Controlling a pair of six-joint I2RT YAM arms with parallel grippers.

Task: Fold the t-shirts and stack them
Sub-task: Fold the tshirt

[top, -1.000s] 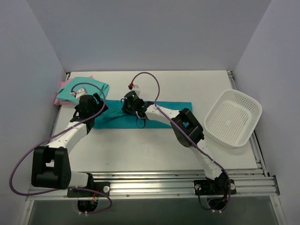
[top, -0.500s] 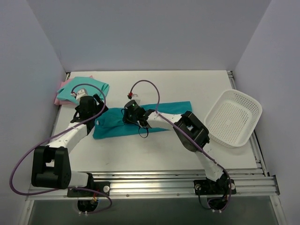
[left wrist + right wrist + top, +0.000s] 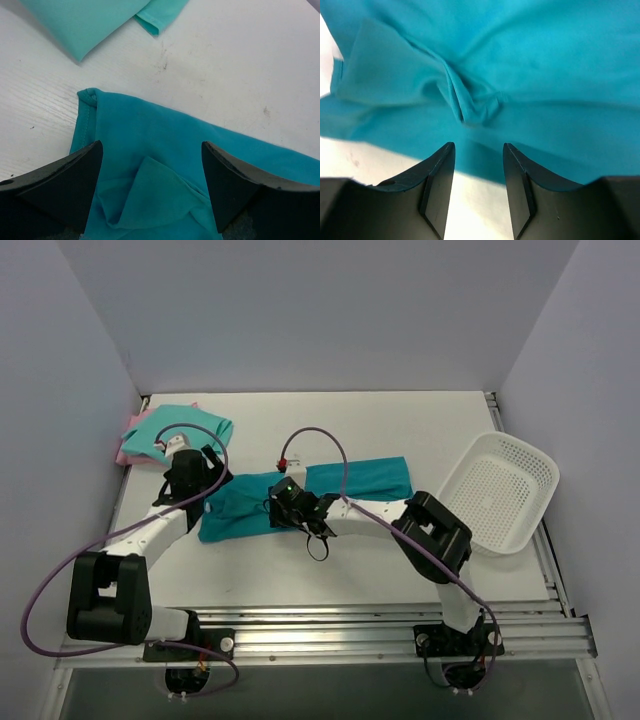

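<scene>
The deep teal t-shirt (image 3: 350, 480) lies as a long folded strip across the table's middle, its left end rumpled. My left gripper (image 3: 203, 490) is open above that left end; in the left wrist view the jaws (image 3: 150, 165) straddle a raised fold of the teal shirt (image 3: 160, 190) without touching it. My right gripper (image 3: 288, 508) is open at the strip's near edge; in the right wrist view its jaws (image 3: 478, 150) hold nothing, with bunched teal cloth (image 3: 470, 100) just beyond them. The folded mint shirt (image 3: 185, 425) lies on the pink shirt (image 3: 127, 448) at the far left.
A white perforated basket (image 3: 497, 490) sits at the right edge of the table. The mint shirt's corner (image 3: 85, 25) shows close behind the teal shirt's left end. Grey walls close in the back and both sides.
My right gripper has moved toward the near edge and slightly right. The teal strip's left part has been dragged nearer with it and is now skewed and rumpled. The left gripper has barely moved.
</scene>
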